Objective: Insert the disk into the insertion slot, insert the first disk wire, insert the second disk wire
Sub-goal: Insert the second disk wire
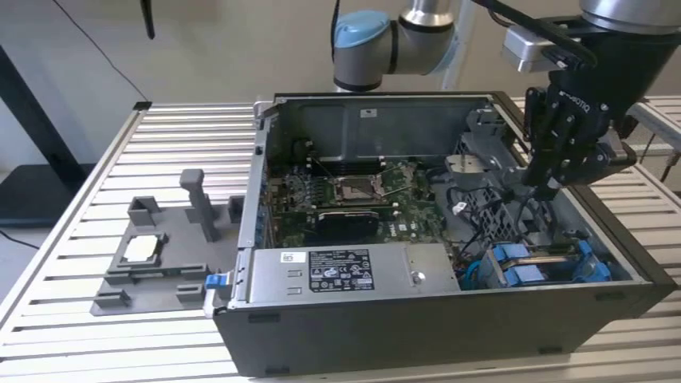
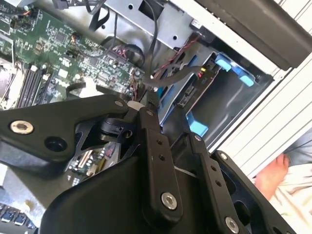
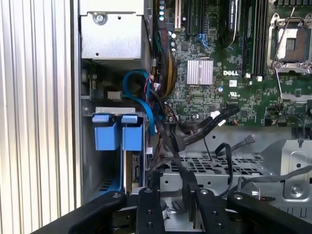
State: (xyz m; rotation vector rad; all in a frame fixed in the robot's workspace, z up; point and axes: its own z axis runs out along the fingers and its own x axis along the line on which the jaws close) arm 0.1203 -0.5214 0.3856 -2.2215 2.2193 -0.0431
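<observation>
The disk's blue carrier [image 1: 537,267] sits down in the drive bay at the case's front corner on the exterior view's right. Its two blue end tabs [image 3: 118,132] stand side by side in the first wrist view, and the blue frame [image 2: 197,124] shows in the second wrist view. My gripper [image 1: 548,190] hangs inside the case just behind that bay. Its black fingers [image 3: 148,204] stand close together with a black disk wire [image 3: 171,146] between them. The wire runs from the cable bundle beside the bay down into the gripper [image 3: 176,189]. A blue cable [image 3: 141,92] loops above the tabs.
The open computer case [image 1: 426,319] lies on a slatted metal table [image 1: 64,319]. The motherboard [image 1: 352,199] and the power supply [image 1: 340,271] lie inside it. A grey fixture [image 1: 159,255] with a small part stands at the exterior view's left. A person's hand [image 2: 270,178] rests beyond the case wall.
</observation>
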